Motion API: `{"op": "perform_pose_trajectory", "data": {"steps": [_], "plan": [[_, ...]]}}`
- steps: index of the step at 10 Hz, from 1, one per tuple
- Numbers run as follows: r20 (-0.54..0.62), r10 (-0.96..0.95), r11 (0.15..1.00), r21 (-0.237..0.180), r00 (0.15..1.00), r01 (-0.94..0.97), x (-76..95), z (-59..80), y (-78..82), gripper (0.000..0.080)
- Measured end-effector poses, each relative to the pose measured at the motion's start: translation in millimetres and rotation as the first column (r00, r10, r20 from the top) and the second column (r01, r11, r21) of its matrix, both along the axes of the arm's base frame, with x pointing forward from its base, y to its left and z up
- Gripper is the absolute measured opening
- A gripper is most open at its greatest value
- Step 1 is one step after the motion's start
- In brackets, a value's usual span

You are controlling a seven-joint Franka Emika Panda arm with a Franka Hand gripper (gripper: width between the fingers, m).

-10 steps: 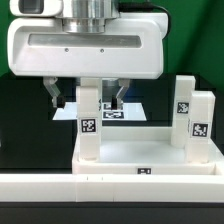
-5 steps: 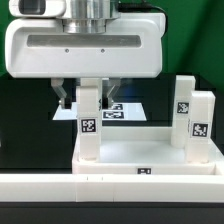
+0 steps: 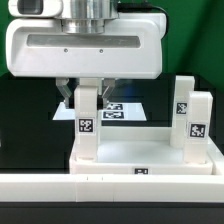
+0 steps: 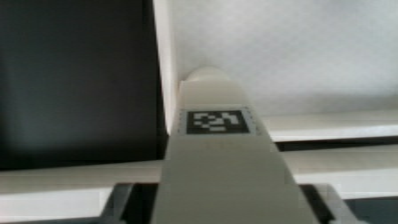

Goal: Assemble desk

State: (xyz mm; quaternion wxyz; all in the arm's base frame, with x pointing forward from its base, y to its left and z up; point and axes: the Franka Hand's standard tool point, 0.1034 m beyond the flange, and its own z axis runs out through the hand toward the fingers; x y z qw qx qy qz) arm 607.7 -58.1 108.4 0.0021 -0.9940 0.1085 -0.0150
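Observation:
The white desk top (image 3: 140, 152) lies flat in the exterior view. One white square leg (image 3: 87, 125) with a tag stands upright in its corner at the exterior view's left. My gripper (image 3: 86, 95) is shut on this leg's upper part, one finger on each side. Two more tagged legs (image 3: 183, 102) (image 3: 200, 125) stand at the top's corners on the exterior view's right. In the wrist view the held leg (image 4: 222, 160) runs out from between my gripper (image 4: 226, 205) down to the desk top (image 4: 302, 70).
The long white border wall (image 3: 110, 195) runs across the front of the exterior view. The marker board (image 3: 122, 110) lies on the dark table behind the held leg. Dark table (image 4: 71, 80) shows beside the desk top in the wrist view.
The fingers have closed inward from wide open onto the left leg. The leg and desk top have shifted very slightly toward the exterior view's left.

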Motion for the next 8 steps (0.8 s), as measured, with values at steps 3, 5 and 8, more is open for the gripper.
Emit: {"op": "perform_pose_trajectory", "data": {"steps": [3, 5, 8], "plan": [[-0.002, -0.252, 0.968, 0.020, 0.968, 0.252, -1.0, -0.7, -0.6, 0.0288], [-0.004, -0.391, 0.920, 0.025, 0.920, 0.391, -1.1, -1.0, -0.8, 0.0288], [-0.008, -0.609, 0.792, 0.053, 0.793, 0.608, -2.2, -2.0, -2.5, 0.0289]]}}
